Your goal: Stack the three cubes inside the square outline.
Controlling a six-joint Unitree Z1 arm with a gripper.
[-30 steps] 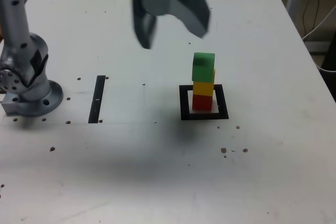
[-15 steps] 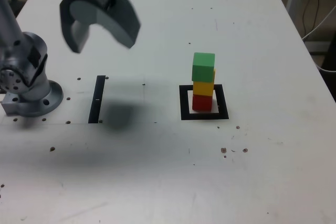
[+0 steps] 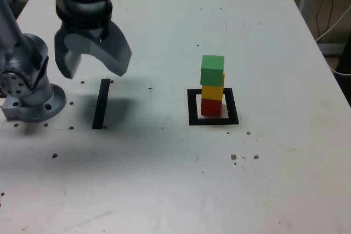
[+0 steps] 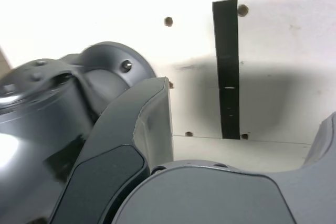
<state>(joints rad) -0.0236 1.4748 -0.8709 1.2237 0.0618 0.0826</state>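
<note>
The three cubes stand in one upright stack: the red cube (image 3: 211, 106) at the bottom, the yellow cube (image 3: 213, 91) on it and the green cube (image 3: 212, 69) on top. The stack sits inside the square outline (image 3: 193, 108), right of the table's centre in the exterior view. My gripper (image 3: 93, 68) hangs open and empty far to the exterior view's left of the stack, above the narrow black strip (image 3: 101, 103). In the wrist view, that strip shows between the two grey fingers; the cubes are out of that view.
The arm's grey base (image 3: 27, 89) stands at the exterior view's left edge, also filling part of the wrist view (image 4: 47, 108). Small dark screw holes dot the white table (image 3: 164, 179). Cables hang past the table's right edge (image 3: 329, 9).
The open gripper has swung from above the middle of the table to the exterior view's left and lower, ending over the black strip. The cube stack has not moved.
</note>
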